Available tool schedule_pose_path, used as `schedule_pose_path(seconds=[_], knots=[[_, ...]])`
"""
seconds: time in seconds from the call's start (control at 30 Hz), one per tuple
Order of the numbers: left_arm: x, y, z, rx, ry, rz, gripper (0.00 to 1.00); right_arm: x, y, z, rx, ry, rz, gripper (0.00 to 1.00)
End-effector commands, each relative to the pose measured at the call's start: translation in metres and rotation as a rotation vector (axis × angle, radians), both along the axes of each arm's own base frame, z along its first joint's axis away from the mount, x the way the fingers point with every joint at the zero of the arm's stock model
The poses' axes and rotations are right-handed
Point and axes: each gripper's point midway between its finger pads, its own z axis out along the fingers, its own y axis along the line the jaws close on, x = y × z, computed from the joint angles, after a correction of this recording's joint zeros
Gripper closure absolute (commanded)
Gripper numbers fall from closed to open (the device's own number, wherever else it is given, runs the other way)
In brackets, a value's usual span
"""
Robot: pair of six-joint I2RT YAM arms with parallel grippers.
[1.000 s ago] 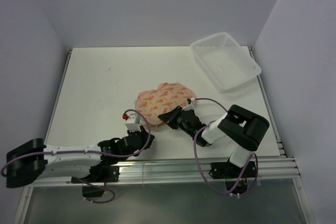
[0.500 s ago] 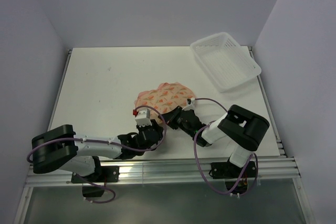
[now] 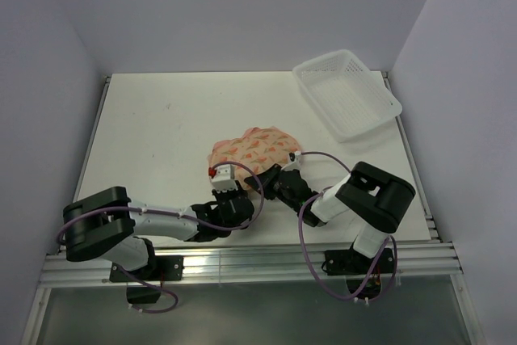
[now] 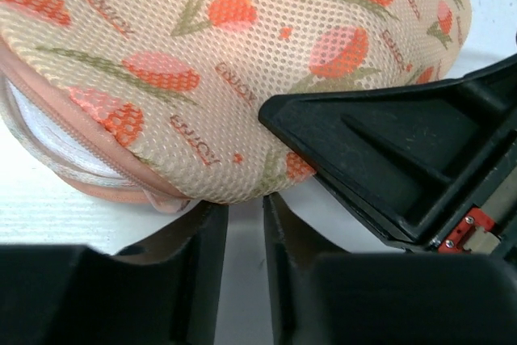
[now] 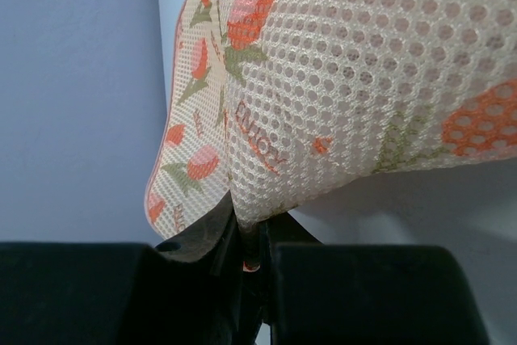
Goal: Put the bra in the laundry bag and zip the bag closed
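Top external view: the laundry bag (image 3: pixel 254 149) lies on the white bench (image 3: pixel 153 127), about midway between the left and right edges and somewhat nearer the near edge than the far one. Its printed cream top faces up and bulges. A white lattice basket (image 3: pixel 347 93) sits at the far right corner, well apart from the bag. Both arms reach in low from the near edge and meet at the bag's near side, the left arm stretched along the near edge from the left and the right arm folded back from the right.

Right wrist view: the right claw (image 5: pixel 249 236) is clenched on a fold of the bag's printed mesh. The cloth is pinched between the two black fingers and rises steeply from them.

Left wrist view: the left claw (image 4: pixel 242 220) sits just below the bag's near rim with its fingers (image 4: pixel 202 240) a narrow slit apart. Bare bench shows through the slit, and the claw grasps nothing. The fingertips are just beside the rim, and I cannot tell whether they touch it. One black finger (image 4: pixel 380 151) of the right claw lies against the printed mesh on the right of this view. On the left, the pink zipper edge (image 4: pixel 89 179) curves round the bag's side, with a whitish layer showing just beside it.
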Motion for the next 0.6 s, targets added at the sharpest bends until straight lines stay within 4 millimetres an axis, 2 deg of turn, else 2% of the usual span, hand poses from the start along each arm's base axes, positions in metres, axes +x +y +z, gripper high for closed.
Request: schedule_pose_path(seconds=[0.0, 0.1, 0.13, 0.2, 0.27, 0.33, 0.37, 0.43, 0.57], knots=[[0.012, 0.002, 0.012, 0.006, -0.052, 0.06, 0.72, -0.001, 0.001, 0.018, 0.041, -0.044, 0.006, 1.0], [0.012, 0.003, 0.01, 0.018, -0.052, 0.069, 0.75, -0.001, 0.001, 0.018, 0.044, -0.043, 0.007, 1.0], [0.013, 0.003, 0.009, 0.026, -0.052, 0.066, 0.85, -0.001, 0.001, 0.019, 0.045, -0.045, 0.005, 1.0], [0.012, 0.004, 0.007, 0.037, -0.049, 0.066, 0.89, -0.001, 0.0, 0.018, 0.044, -0.043, 0.003, 1.0], [0.012, 0.004, 0.005, 0.045, -0.043, 0.07, 0.74, -0.001, 0.0, 0.019, 0.046, -0.044, 0.003, 1.0], [0.012, 0.007, 0.003, 0.058, -0.04, 0.086, 0.69, -0.001, 0.0, 0.019, 0.045, -0.046, 0.002, 1.0], [0.013, 0.008, 0.003, 0.061, -0.042, 0.086, 0.74, -0.001, 0.0, 0.019, 0.047, -0.047, 0.002, 1.0], [0.013, 0.01, 0.005, 0.06, -0.05, 0.092, 0.93, -0.001, -0.001, 0.018, 0.044, -0.045, 0.002, 1.0], [0.015, 0.012, 0.012, 0.052, -0.069, 0.101, 1.0, -0.002, 0.0, 0.017, 0.046, -0.042, 0.003, 1.0]])
